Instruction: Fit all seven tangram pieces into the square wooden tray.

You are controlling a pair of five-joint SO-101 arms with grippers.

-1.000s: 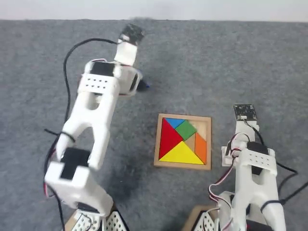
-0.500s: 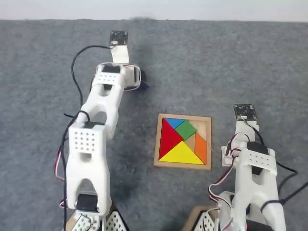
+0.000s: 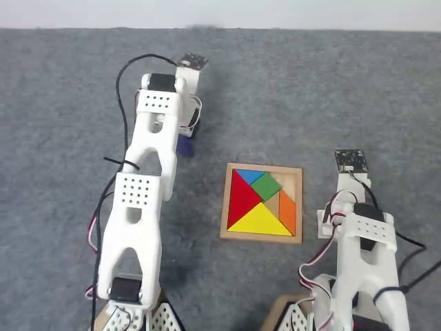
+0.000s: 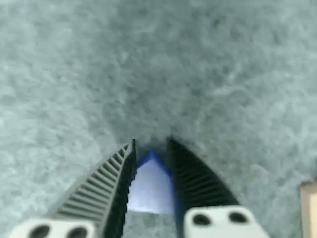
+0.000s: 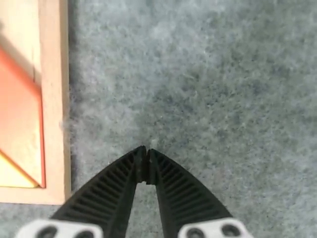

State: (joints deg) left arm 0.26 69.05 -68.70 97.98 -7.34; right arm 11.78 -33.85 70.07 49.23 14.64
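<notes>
Grip status: left gripper (image 4: 151, 145) is clamped on the dark blue tangram piece (image 4: 151, 186) — one pointed corner aims out past the fingertips and the wider end sits back toward the wrist, so its long axis runs along the jaws. In the high view that arm is stretched far out. The piece is well apart from the square wooden tray (image 3: 224, 207), off the tray's far-left corner, with grey felt worktop (image 3: 331, 96) between them. Can't tell if the piece touches the felt. Tray holds a red triangle (image 3: 242, 196), yellow triangle (image 3: 260, 221), green square (image 3: 266, 186), light blue triangle (image 3: 248, 175) and orange piece (image 3: 288, 210); bare wood shows at its far-right corner. Right gripper (image 5: 146, 150) — jaws pressed together, empty, just beside the tray's outer rim.
</notes>
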